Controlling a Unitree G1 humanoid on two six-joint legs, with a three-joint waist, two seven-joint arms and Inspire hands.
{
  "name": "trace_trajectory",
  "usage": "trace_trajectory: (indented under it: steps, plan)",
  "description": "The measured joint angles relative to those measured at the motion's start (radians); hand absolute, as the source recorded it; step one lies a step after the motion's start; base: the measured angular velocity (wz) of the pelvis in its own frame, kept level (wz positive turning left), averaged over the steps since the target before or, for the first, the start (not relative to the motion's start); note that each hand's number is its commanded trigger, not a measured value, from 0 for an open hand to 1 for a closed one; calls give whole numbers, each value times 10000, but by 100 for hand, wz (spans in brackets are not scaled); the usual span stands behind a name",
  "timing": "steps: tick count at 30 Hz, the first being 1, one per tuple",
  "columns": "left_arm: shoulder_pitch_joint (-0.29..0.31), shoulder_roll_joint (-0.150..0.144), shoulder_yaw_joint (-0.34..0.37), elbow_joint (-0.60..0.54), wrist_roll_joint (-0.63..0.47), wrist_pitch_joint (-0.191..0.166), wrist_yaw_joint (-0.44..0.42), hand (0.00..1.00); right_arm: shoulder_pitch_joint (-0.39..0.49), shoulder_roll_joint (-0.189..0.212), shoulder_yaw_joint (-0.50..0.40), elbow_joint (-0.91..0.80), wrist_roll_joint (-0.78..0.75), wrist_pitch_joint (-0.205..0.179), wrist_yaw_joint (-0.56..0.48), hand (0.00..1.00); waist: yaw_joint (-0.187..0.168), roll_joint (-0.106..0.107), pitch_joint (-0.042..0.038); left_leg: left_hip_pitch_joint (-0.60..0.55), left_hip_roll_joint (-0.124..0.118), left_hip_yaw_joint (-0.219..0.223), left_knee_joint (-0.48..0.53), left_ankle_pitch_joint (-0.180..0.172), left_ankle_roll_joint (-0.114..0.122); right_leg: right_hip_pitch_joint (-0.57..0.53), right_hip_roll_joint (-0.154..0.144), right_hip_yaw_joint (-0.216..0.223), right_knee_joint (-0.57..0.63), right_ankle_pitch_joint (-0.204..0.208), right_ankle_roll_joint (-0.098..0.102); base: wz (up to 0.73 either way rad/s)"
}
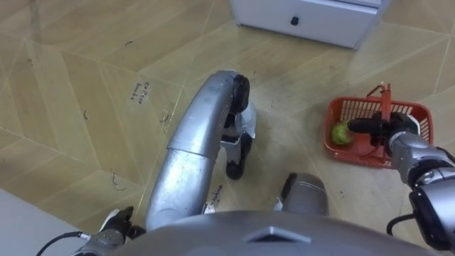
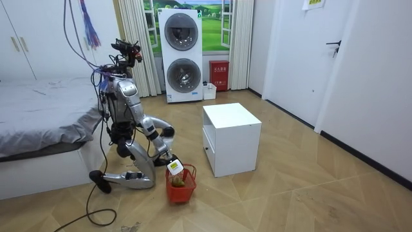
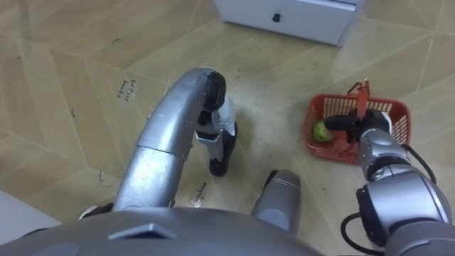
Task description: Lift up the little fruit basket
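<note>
A red plastic fruit basket [image 1: 419,114] stands on the wooden floor at my right, with its thin red handle [image 1: 387,103] upright. A green fruit [image 1: 342,133] lies inside it. My right hand [image 1: 395,130] is at the handle, and its dark fingers [image 1: 364,126] reach out straight to the left, past the handle and over the fruit. The room view has me kneeling on the floor beside a bed, with the basket [image 2: 181,185] in front of my knees. My left hand [image 1: 116,222] hangs low at the lower left, away from the basket.
A white cabinet [image 1: 306,18] with a dark knob stands just beyond the basket. The bed [image 2: 45,122] is behind me. Stacked washing machines [image 2: 182,55] stand at the far wall. Open floor stretches to the room view's right.
</note>
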Motion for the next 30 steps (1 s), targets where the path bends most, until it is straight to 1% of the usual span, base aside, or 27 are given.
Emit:
trace_trajectory:
  steps: [3,4,6,7,8,9,10,12,13,15,16,18,19,20,21,22,23,24,25,26,27,28,29,30]
  plan:
    - [-78,-2,-1,0,-23,32,17,0,0,3,2,-38,403,-1,-28,100,-51,-22,8,10,-6,-92,60,2,4,77,94,32,-6,2,3,0]
    - [-134,-4,29,0,-24,32,30,0,0,12,0,-88,615,-1,-81,100,-80,-47,22,40,-5,-133,87,3,3,146,148,35,-8,1,1,-4]
    - [-248,-20,296,19,-20,40,36,0,0,66,-1,-255,639,-6,-185,100,-143,-155,21,60,-5,-185,114,17,-27,193,204,28,5,-3,-7,-3]
    - [-341,-30,468,20,-14,32,47,0,1,100,-3,-399,635,-9,-259,100,-173,-241,37,97,-14,-195,117,20,-32,242,214,21,10,-5,-12,-3]
    - [-423,-33,625,17,2,15,47,0,1,118,-8,-502,560,-9,-274,100,-190,-341,70,178,-13,-203,139,18,-32,335,221,23,2,-5,-13,-4]
    - [-454,-33,738,12,17,5,47,0,0,121,-16,-551,491,-9,-272,100,-194,-385,61,195,-17,-209,153,16,-31,365,226,27,-1,-6,-17,-4]
    - [-552,-20,857,15,27,4,60,0,-11,118,-17,-645,249,-16,-276,100,-236,-484,57,229,-31,-217,158,15,-29,421,225,33,-6,-7,-20,0]
    - [-681,-4,1034,46,19,-6,60,0,-9,123,-20,-850,138,-14,-273,100,-344,-528,43,296,-142,-322,217,12,-24,606,248,-50,-54,-6,-19,0]
    - [-817,0,1194,47,19,-3,61,0,-10,128,-22,-1117,104,-4,-278,100,-450,-593,57,338,-200,-417,277,2,-24,722,288,-62,-77,-12,-33,-3]
    - [-932,12,1245,54,27,10,102,0,-10,130,-22,-1669,-131,12,-328,100,-606,-666,60,433,-203,-477,365,-86,24,865,348,-61,-105,-19,-47,-7]
    - [-1062,16,1244,55,26,23,106,0,-23,133,-22,-1927,-252,13,-369,100,-710,-704,60,503,-208,-491,407,-127,85,956,375,-60,-152,-17,-45,-5]
    - [-1326,25,1257,43,27,42,108,0,-34,130,-24,-2297,-441,14,-482,100,-750,-732,31,573,-191,-504,444,-205,184,1071,576,21,-306,-112,-97,-2]
    - [-1563,28,1352,24,25,43,140,0,-45,112,-33,-2593,-545,16,-583,100,-807,-713,20,574,-169,-538,443,-238,253,1125,761,62,-470,-216,-50,-7]
    - [-1737,15,1571,-32,18,37,244,0,-45,128,-32,-2862,-596,18,-658,100,-809,-674,18,651,-89,-609,371,-272,318,1124,985,153,-749,-238,-15,-11]
    - [-1804,6,1667,-66,20,36,309,0,-44,138,-30,-2951,-596,18,-655,100,-810,-639,15,735,-27,-638,273,-286,349,1123,1105,194,-973,-239,-14,-23]
    - [-1884,-22,1826,-93,20,44,395,0,-42,140,-27,-3069,-612,22,-655,100,-812,-562,5,975,29,-687,-130,-296,378,1121,1235,268,-1622,-238,-13,-31]
    - [-1862,-89,1992,-263,75,76,539,0,-38,139,-17,-3205,-717,72,-662,100,-806,-473,-47,1341,136,-695,-751,-252,453,1131,1276,317,-2559,-238,-13,-42]
    - [-1789,-121,2033,-363,103,99,598,0,-38,139,-5,-3288,-771,110,-654,100,-776,-427,-68,1580,239,-697,-1172,-238,467,1152,1318,379,-3198,-237,-13,-65]
    - [-1651,-189,2213,-438,141,142,711,0,-26,195,8,-3346,-861,130,-628,100,-726,-398,-100,2182,345,-687,-2100,-152,433,1344,1360,491,-4592,-227,3,-69]
    - [-1541,-212,2417,-456,143,196,775,0,106,219,4,-3692,-891,308,-643,100,-760,-433,-116,2828,344,-628,-3149,2,435,1728,1325,526,-6173,-122,102,-62]
    - [-1468,-230,2549,-456,161,227,833,0,209,226,0,-3936,-895,365,-648,100,-797,-460,-119,3197,338,-574,-3703,91,458,1953,1278,536,-6986,28,164,-52]
    - [-1285,-300,2911,-458,223,243,999,0,462,244,-17,-4440,-979,413,-651,100,-831,-541,-148,3943,318,-444,-4748,256,472,2316,1212,509,-8337,642,270,-52]
    - [-1048,-357,3162,-525,322,286,1165,0,801,267,-32,-4984,-1221,433,-680,100,-864,-575,-175,4738,312,-339,-5765,399,523,2647,1189,523,-9450,1650,326,-50]
    - [-988,-363,3223,-651,322,330,1243,0,963,304,-37,-5209,-1401,433,-685,100,-909,-574,-194,5141,290,-333,-6250,480,528,2779,1193,498,-9888,2351,301,-35]
